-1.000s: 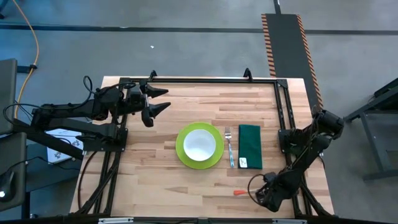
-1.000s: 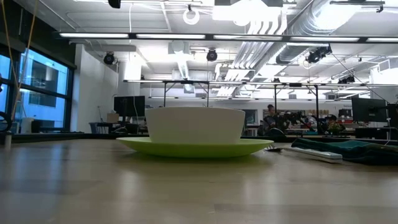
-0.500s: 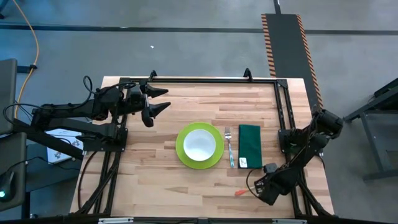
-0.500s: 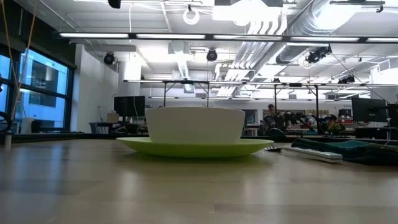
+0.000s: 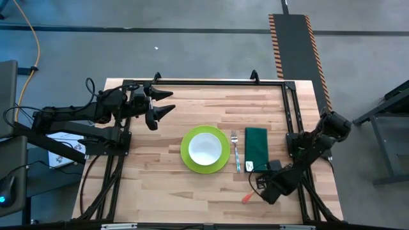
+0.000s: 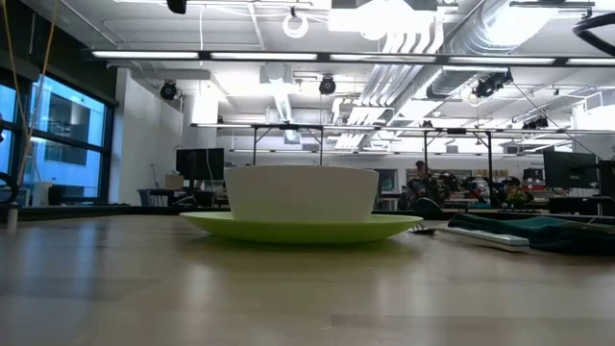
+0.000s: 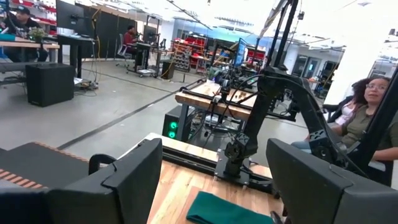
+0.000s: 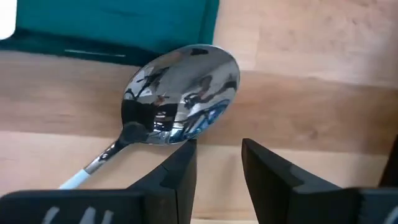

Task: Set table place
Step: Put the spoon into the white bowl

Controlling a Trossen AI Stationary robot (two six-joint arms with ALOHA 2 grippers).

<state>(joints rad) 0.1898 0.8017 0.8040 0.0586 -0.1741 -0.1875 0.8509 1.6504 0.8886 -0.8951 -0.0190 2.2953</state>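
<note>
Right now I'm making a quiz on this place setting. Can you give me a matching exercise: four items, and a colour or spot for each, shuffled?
Items:
1. bowl
2. fork
3. napkin
4. spoon

Descriptions:
A. dark green, folded, right of the fork
B. white, sitting on the lime-green plate
C. just ahead of the right pincer
D. between plate and napkin

Pairs: 1-B, 2-D, 3-A, 4-C
</note>
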